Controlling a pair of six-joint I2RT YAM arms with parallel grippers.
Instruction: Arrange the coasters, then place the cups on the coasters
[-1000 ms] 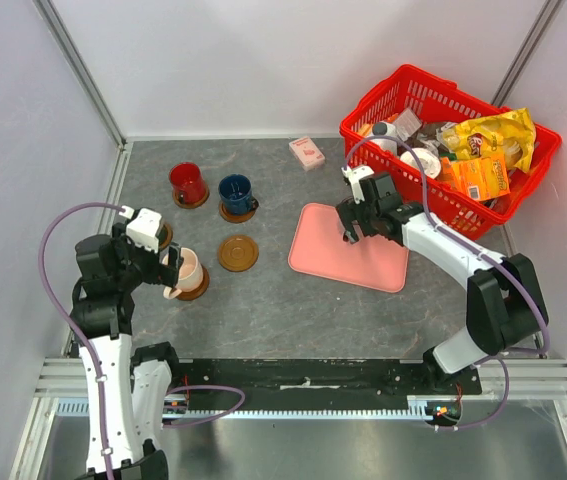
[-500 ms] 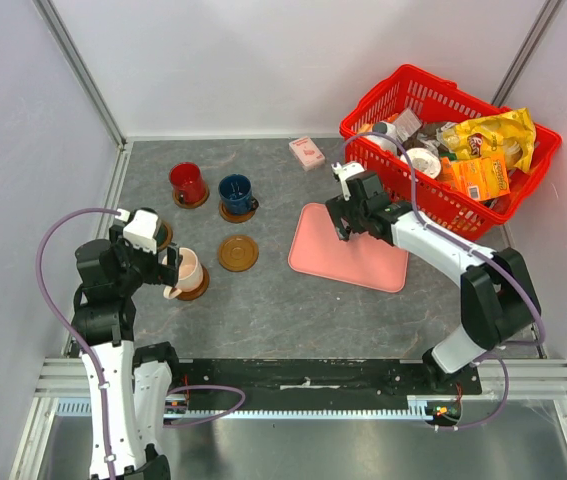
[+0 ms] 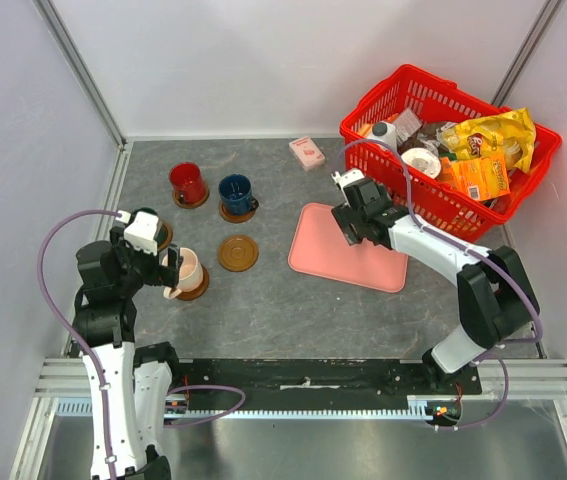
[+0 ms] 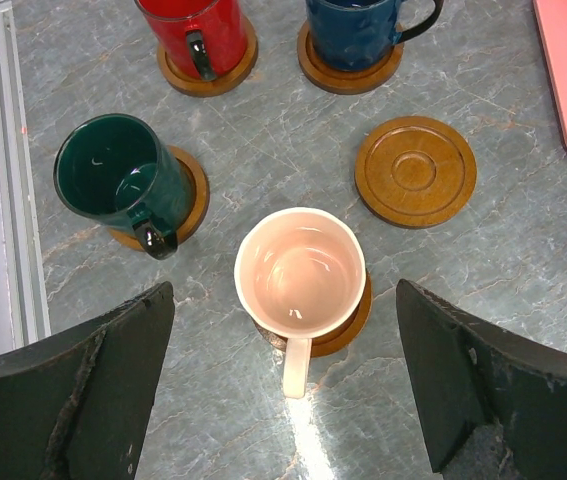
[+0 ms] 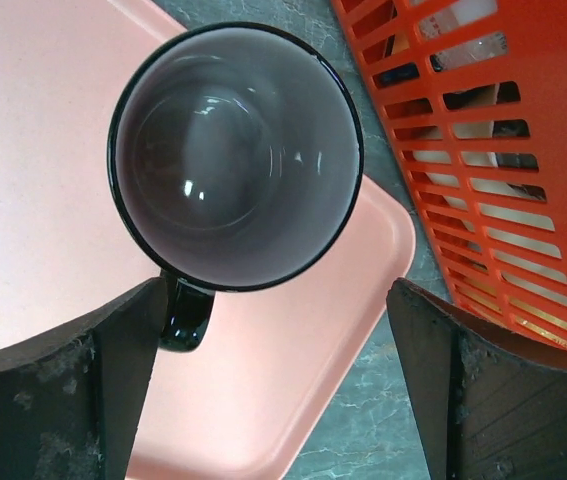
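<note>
Right claw point(image 5: 278, 385), jaws wide and empty, poised directly above grey mug point(image 5: 235, 155) upright on pink tray point(image 5: 43, 150), handle point(image 5: 185, 315) beside one finger; bare coaster point(image 3: 237, 252) well to robot's left of tray, nearer left claw point(image 4: 283, 395), likewise wide and empty.

Seen from above, the grey cup point(image 5: 235, 155) is hidden under the right claw point(image 3: 348, 227).

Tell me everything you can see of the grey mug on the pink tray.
The grey mug is glossy like ceramic, with a dark rim and a black handle. It is empty and stands upright on the pink tray, near its corner by the red basket. The open right gripper hangs above it.
</note>
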